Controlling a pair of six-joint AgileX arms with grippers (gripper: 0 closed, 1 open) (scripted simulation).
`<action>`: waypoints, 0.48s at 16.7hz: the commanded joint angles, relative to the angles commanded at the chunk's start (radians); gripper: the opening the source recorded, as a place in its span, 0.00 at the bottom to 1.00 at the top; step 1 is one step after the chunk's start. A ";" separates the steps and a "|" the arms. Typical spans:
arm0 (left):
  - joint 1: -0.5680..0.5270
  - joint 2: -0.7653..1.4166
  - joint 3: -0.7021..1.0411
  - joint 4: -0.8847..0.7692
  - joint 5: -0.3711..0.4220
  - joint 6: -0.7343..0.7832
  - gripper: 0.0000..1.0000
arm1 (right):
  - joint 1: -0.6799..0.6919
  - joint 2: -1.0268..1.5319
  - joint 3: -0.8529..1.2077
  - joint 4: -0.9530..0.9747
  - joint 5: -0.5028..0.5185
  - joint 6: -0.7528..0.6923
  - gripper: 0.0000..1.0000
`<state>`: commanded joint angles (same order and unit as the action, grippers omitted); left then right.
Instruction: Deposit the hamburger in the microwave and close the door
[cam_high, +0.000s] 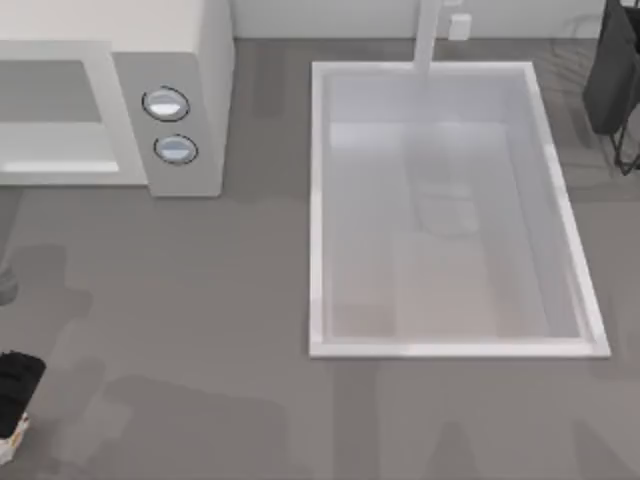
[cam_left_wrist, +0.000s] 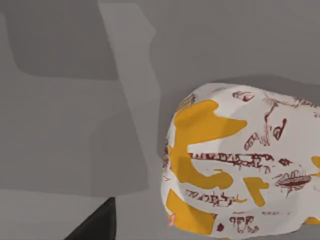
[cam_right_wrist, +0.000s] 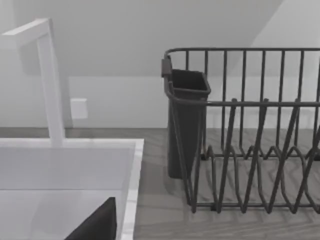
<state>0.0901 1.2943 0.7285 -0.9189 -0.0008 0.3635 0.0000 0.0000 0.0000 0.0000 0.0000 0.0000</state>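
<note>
We saw dark red scrawled marks on the hamburger (cam_left_wrist: 240, 165). We could read none as words.

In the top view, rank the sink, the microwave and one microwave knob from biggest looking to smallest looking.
1. Sink, which covers the most area.
2. Microwave, cut off by the picture's edge, so only its visible part is judged.
3. Upper knob, far the smallest; the lower knob looks about the same.

Hamburger (cam_left_wrist: 240, 165) — wrapped, orange-blotched; microwave (cam_high: 180, 110) — far-left.
</note>
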 joint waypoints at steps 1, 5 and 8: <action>0.002 0.033 0.019 -0.024 0.000 0.010 1.00 | 0.000 0.000 0.000 0.000 0.000 0.000 1.00; 0.004 0.071 0.042 -0.052 0.000 0.023 1.00 | 0.000 0.000 0.000 0.000 0.000 0.000 1.00; 0.000 0.070 0.037 -0.047 0.000 0.022 1.00 | 0.000 0.000 0.000 0.000 0.000 0.000 1.00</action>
<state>0.0903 1.3643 0.7651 -0.9655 -0.0007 0.3851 0.0000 0.0000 0.0000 0.0000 0.0000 0.0000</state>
